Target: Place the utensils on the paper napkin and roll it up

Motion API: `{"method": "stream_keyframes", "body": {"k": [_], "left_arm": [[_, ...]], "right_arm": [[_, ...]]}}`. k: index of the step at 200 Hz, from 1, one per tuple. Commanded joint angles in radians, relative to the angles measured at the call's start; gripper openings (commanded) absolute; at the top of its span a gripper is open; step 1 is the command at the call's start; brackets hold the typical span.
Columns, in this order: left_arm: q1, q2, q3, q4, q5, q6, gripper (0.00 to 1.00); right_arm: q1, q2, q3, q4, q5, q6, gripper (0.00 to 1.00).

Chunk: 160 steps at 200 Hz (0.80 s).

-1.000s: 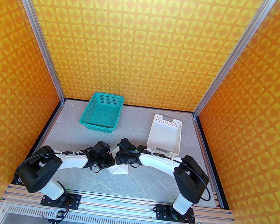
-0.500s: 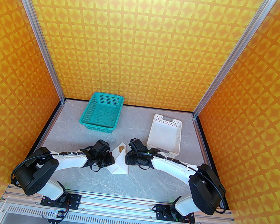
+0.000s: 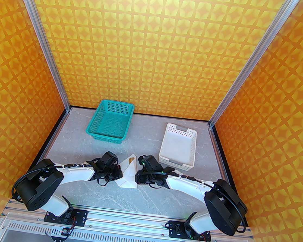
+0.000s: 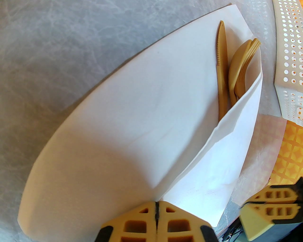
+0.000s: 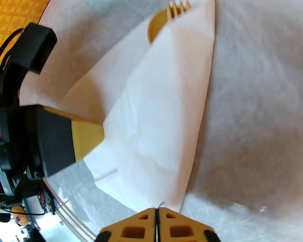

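The paper napkin [image 3: 129, 177] lies at lower centre of the top view on the grey table [image 3: 158, 200], folded into a pocket. The tan heads of the utensils [image 4: 236, 68] protrude from its open end at the upper right of the left wrist view. The left gripper [image 4: 156, 209] is pinched closed on the napkin's fold, while the right gripper [image 5: 156, 210] is closed with its tips at the napkin's near edge, and whether it grips paper cannot be told.
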Motion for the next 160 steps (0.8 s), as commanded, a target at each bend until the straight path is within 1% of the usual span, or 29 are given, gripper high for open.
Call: {"method": "stream_keyframes", "body": {"k": [1,29,67,81,98,127,160], "left_arm": [[0.007,0.014,0.026,-0.016,-0.02,0.022,0.0],[0.007,0.019,0.021,-0.017,-0.025,0.024,0.0],[0.006,0.017,0.011,-0.02,-0.031,0.025,0.0],[0.008,0.018,0.008,-0.02,-0.033,0.025,0.0],[0.008,0.019,0.008,-0.019,-0.033,0.027,0.0],[0.007,0.016,0.007,-0.02,-0.034,0.024,0.0],[0.007,0.017,0.01,-0.023,-0.036,0.027,0.0]], "right_arm": [[0.014,-0.031,-0.047,0.09,-0.056,0.051,0.08],[0.021,-0.041,-0.061,0.088,-0.038,0.056,0.08],[0.02,-0.079,-0.006,-0.029,0.072,0.008,0.1],[0.019,-0.089,0.002,-0.031,0.087,-0.001,0.09],[0.019,-0.077,0.0,0.028,0.047,0.008,0.07],[0.019,-0.031,-0.04,0.148,-0.043,0.074,0.03],[0.025,-0.031,-0.103,0.21,-0.068,0.11,0.02]]}}
